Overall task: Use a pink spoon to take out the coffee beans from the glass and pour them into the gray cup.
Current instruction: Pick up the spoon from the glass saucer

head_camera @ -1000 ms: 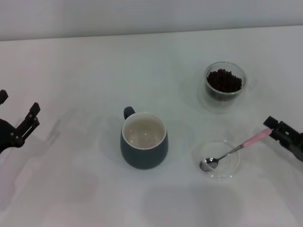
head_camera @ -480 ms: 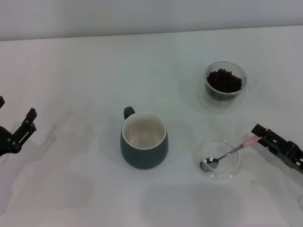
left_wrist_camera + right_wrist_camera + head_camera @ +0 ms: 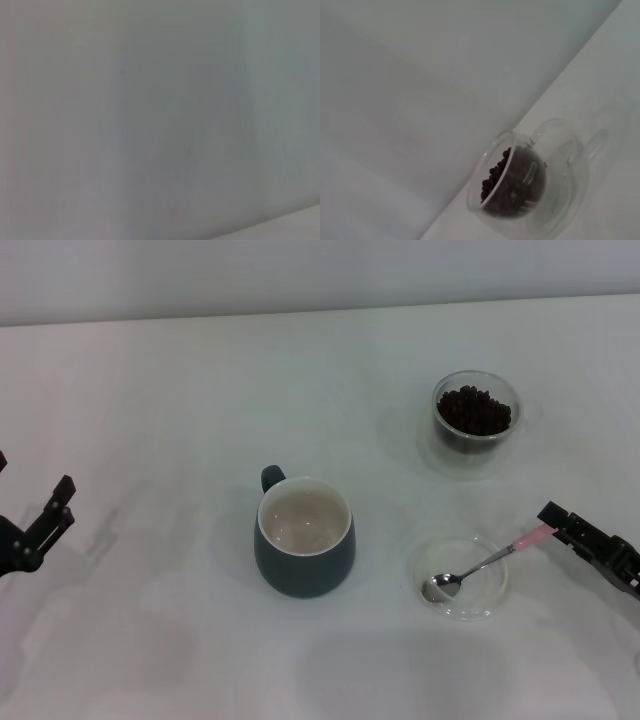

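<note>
The pink spoon (image 3: pixel 485 562) lies with its metal bowl in a flat clear saucer (image 3: pixel 490 602) and its pink handle pointing right. My right gripper (image 3: pixel 560 524) is low at the handle's far end, open, and covers its tip; I cannot tell if it touches. The glass (image 3: pixel 475 445) holds the coffee beans (image 3: pixel 476 410) at the back right; the right wrist view also shows the glass (image 3: pixel 560 165) and the beans (image 3: pixel 500 180). The gray cup (image 3: pixel 304 562) stands mid-table with nothing inside it, its handle at the back left. My left gripper (image 3: pixel 35 515) is open and holds nothing at the far left.
The white table (image 3: pixel 180 390) runs back to a pale wall. The left wrist view shows only a blank grey surface.
My right gripper has come left and down onto the end of the spoon's handle. My left gripper has drifted down and to the left. The spoon has not moved.
</note>
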{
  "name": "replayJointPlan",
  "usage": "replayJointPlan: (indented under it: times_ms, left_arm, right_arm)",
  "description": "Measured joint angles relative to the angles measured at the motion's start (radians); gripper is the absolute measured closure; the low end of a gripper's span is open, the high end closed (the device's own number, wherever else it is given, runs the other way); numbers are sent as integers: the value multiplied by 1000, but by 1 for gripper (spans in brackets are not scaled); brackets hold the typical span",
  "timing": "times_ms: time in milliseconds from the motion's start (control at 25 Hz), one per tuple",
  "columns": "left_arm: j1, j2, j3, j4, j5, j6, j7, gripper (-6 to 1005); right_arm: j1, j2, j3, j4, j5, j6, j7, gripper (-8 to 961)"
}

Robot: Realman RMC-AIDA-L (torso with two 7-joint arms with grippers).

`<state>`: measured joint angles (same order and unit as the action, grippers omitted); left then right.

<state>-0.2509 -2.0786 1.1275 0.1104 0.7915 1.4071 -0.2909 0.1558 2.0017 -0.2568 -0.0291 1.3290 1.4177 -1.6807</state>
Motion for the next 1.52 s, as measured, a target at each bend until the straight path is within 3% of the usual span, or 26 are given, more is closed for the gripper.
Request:
replayJointPlan:
  times_ms: [120, 320, 560, 1520]
  left_arm:
    - [2, 0, 0, -1, 0, 11, 5, 199]
    - [3, 1, -1, -1, 0, 14, 5, 199]
    - [3, 0, -2, 0, 0, 15, 6, 199]
    - [7, 1, -2, 0, 0, 23, 7, 200]
  right_arm:
    - [2, 0, 1, 3, 2, -18, -10, 147]
    - [10, 1, 1, 14, 2, -15, -24, 332]
    - [15, 3, -1, 19, 2, 16, -21, 429]
    - [15, 5, 1, 31, 2, -11, -21, 460]
